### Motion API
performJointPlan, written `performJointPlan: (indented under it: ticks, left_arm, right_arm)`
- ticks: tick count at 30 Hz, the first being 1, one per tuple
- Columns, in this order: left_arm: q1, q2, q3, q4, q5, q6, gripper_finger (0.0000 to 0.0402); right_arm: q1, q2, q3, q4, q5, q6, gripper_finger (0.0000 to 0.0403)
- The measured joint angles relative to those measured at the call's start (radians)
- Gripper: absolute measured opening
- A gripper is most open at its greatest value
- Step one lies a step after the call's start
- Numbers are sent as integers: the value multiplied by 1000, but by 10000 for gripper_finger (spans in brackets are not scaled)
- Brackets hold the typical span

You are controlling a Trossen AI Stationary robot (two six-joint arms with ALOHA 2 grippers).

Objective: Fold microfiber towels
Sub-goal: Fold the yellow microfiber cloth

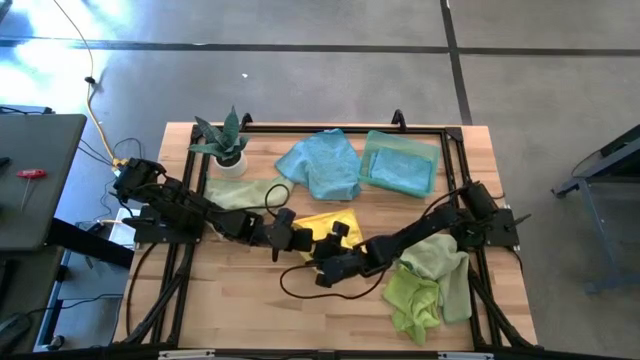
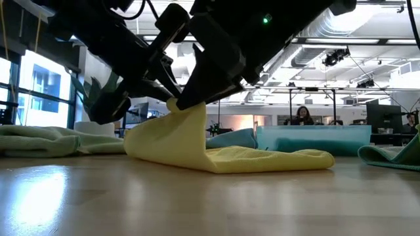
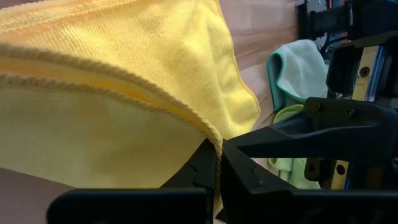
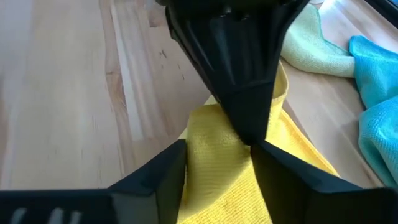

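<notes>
Left gripper's fingers [image 3: 214, 171] pinch yellow towel [image 2: 197, 141] low.

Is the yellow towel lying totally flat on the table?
No. In the low view, one edge of the yellow towel is lifted off the table, pinched in the left gripper, while the rest lies on the wood.

**Even daylight overhead, strong backlight at table height**

High view: bright, flat light; white glare patch on the floor [image 1: 40, 40] in the upper left of the frame. Soft, short shadows under the arms.

Low view: ceiling lights [image 2: 341, 56] and a window [image 2: 33, 92] at left blow out; arms read as near-silhouettes. Table [image 2: 210, 203] foreground blurred, with sheen.

Wrist views: near fingers dark and soft-focused; the yellow towel [image 3: 112, 81] is evenly lit.
</notes>
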Motion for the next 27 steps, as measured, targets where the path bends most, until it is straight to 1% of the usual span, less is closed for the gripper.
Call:
performJointPlan:
  ticks: [5, 8, 12, 15, 17, 19, 23, 25, 27]
  left_arm:
    - [-2, 0, 0, -1, 6, -12, 0]
    - [-2, 0, 0, -2, 8, -15, 0]
    - [-4, 0, 0, -6, 12, -15, 0]
    - [-4, 0, 0, -7, 19, -15, 0]
    - [-6, 0, 0, -10, 21, -15, 0]
    - [-5, -1, 1, -10, 24, -15, 0]
    - [-6, -15, 13, 38, 21, -14, 0]
    - [-6, -9, 10, 37, 19, -14, 0]
    - [-5, -8, 7, 47, 19, -2, 0]
  right_arm:
    - [-1, 0, 0, -4, 9, 1, 113]
    - [-1, 0, 0, -6, 9, 1, 90]
    - [-2, 0, 0, -6, -8, 1, 73]
    - [8, 1, -1, -2, -5, 1, 71]
    - [12, 1, -1, 2, -13, 1, 78]
    - [21, 2, 0, -1, -20, 1, 92]
    - [30, 10, 15, -32, -91, 1, 134]
    - [36, 9, 32, -32, -92, 2, 157]
    - [41, 6, 48, -68, -72, 1, 179]
